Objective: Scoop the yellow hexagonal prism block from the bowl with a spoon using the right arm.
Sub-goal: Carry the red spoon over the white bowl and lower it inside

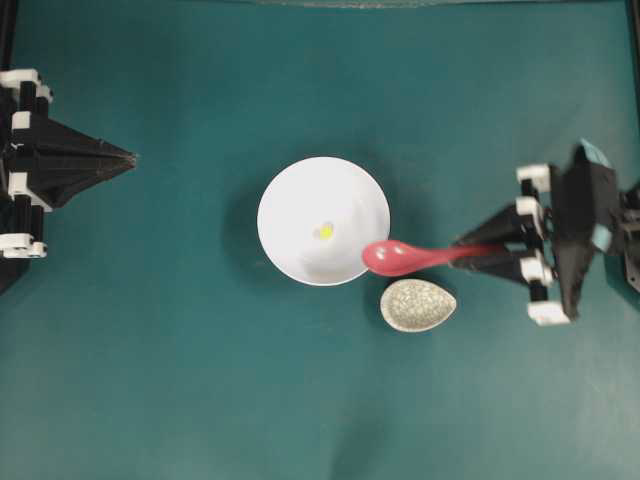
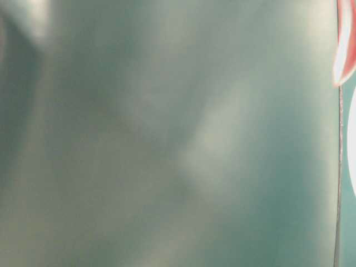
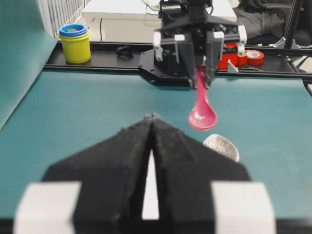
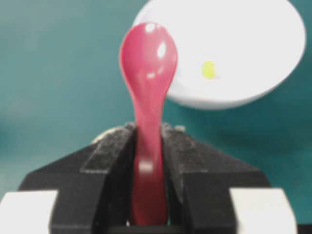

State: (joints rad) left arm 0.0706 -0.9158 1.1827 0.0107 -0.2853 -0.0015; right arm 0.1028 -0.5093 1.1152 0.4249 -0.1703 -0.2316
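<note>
The right end effector [image 4: 148, 146] is clamped on the handle of the pink-red spoon [image 1: 405, 257], its 2 fingers pressed against either side. In the overhead view the spoon lies roughly level and points left, with its scoop over the lower right rim of the white bowl [image 1: 290, 195]. The yellow block [image 1: 326, 231] sits inside the bowl near its middle, just left of the scoop and apart from it. A small speckled spoon rest [image 1: 417, 305] stands on the teal tabletop [image 1: 180, 380] just right of the bowl, below the spoon. The left end effector [image 3: 152, 122] hangs at the far left, well apart from the bowl, its fingers together with nothing between them.
</note>
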